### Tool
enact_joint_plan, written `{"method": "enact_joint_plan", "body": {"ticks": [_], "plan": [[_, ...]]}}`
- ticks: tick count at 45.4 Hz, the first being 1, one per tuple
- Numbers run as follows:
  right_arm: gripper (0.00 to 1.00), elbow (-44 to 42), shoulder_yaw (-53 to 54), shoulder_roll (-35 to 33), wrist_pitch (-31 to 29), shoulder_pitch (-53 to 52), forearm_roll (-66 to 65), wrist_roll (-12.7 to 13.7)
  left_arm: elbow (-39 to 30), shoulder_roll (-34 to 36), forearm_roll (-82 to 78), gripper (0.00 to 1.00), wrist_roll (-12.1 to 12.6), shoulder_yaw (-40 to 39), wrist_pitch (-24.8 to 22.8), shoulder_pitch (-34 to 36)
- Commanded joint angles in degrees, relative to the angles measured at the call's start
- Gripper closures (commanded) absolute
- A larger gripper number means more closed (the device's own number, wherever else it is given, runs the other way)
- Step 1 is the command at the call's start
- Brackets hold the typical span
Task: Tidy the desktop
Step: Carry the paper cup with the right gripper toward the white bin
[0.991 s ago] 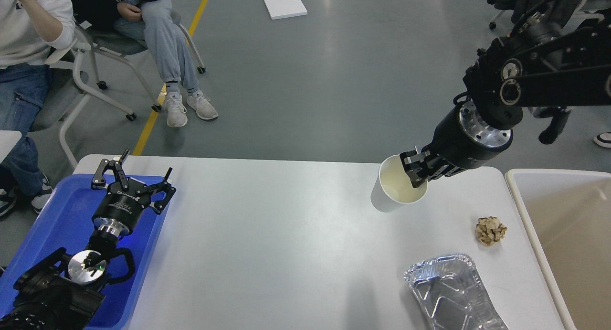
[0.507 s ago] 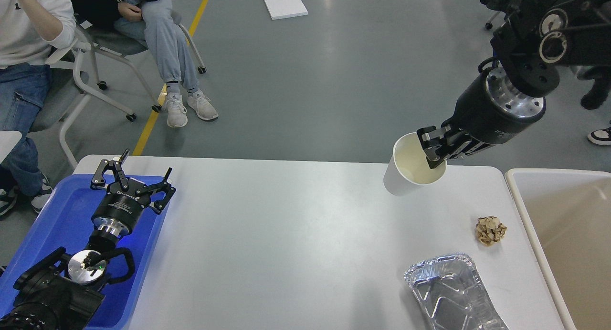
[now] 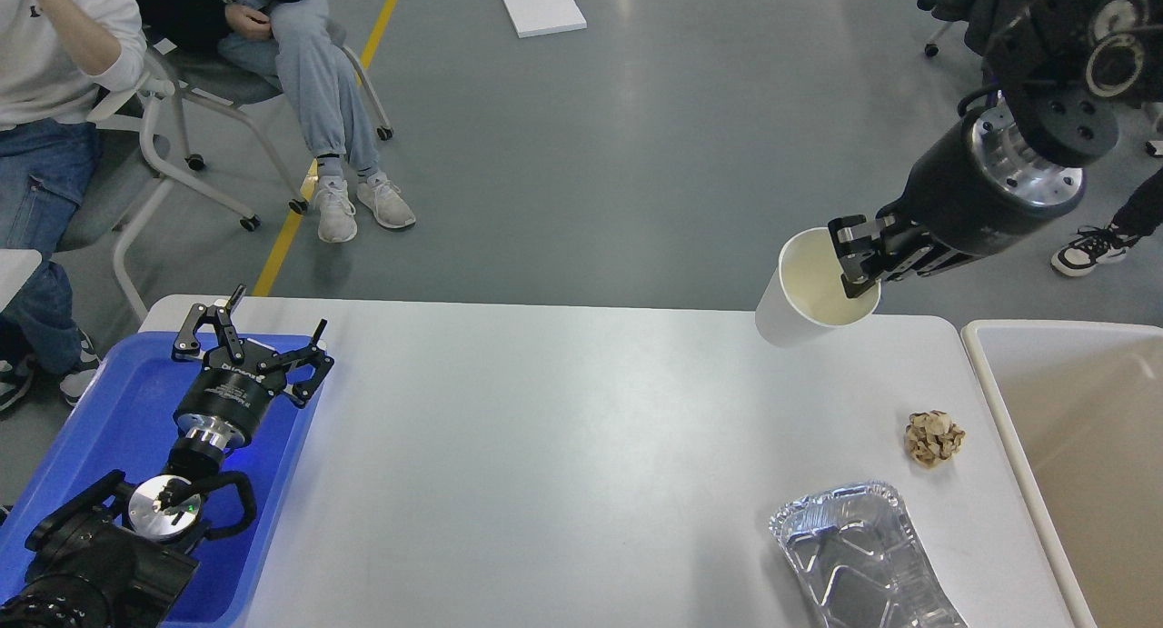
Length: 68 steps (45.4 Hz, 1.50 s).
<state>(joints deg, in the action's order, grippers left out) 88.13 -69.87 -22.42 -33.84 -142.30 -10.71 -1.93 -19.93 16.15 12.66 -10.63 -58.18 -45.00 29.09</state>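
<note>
The white desktop [image 3: 545,464] fills the lower view. My right gripper [image 3: 856,263] is shut on the rim of a white paper cup [image 3: 804,292] and holds it tilted in the air above the desktop's far right edge. A crumpled brown paper ball [image 3: 933,438] lies on the desktop at the right. A foil tray [image 3: 859,560] lies at the front right. My left gripper [image 3: 250,333] is open and empty, hovering over the blue plastic tray [image 3: 109,410] at the left.
A beige bin [image 3: 1081,428] stands against the desktop's right edge. People sit on wheeled chairs [image 3: 182,119] beyond the far left corner. A white sheet [image 3: 539,4] lies on the grey floor.
My right gripper has raised the paper cup higher above the desktop and carried it to the right. The left arm has not moved.
</note>
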Motion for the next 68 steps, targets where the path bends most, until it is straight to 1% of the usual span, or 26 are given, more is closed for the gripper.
{"method": "enact_joint_plan", "body": {"ticks": [1,5,10,20,36,49,56,62,68], "plan": [[1.00,-0.68,-3.96,-4.03,2.99,0.61,0.60,-0.01,-0.02,0.02,0.00,0.00,0.00,0.00,0.00,0.00],[1.00,-1.12,-4.31,-7.36,3.86,1.06,0.60,-0.01,0.07,0.02,0.00,0.00,0.00,0.00,0.00,0.00],[1.00,-2.00,-3.88,-13.60,4.92,2.02,0.69,-0.01,-0.02,0.02,0.00,0.00,0.00,0.00,0.00,0.00],[1.00,-5.42,-2.12,-24.59,5.18,7.64,0.69,-0.09,0.07,0.02,0.00,0.00,0.00,0.00,0.00,0.00],[1.00,-12.81,8.51,-39.97,5.10,18.62,0.60,-0.01,0.16,0.02,0.00,0.00,0.00,0.00,0.00,0.00],[1.00,-21.95,17.21,-45.87,5.18,32.07,1.13,-0.09,0.16,0.02,0.00,0.00,-0.09,0.00,0.00,0.00],[1.00,-26.34,22.31,-48.85,5.80,40.24,7.10,-0.18,0.16,0.02,0.00,0.00,-0.09,0.00,0.00,0.00],[1.00,-28.54,23.28,-49.21,7.82,45.26,11.67,-0.44,0.16,0.02,0.00,0.00,-0.09,0.00,0.00,0.00],[1.00,-30.30,23.37,-48.42,11.51,49.74,18.43,-0.53,0.16,0.02,0.00,0.00,-0.09,0.00,0.00,0.00]]}}
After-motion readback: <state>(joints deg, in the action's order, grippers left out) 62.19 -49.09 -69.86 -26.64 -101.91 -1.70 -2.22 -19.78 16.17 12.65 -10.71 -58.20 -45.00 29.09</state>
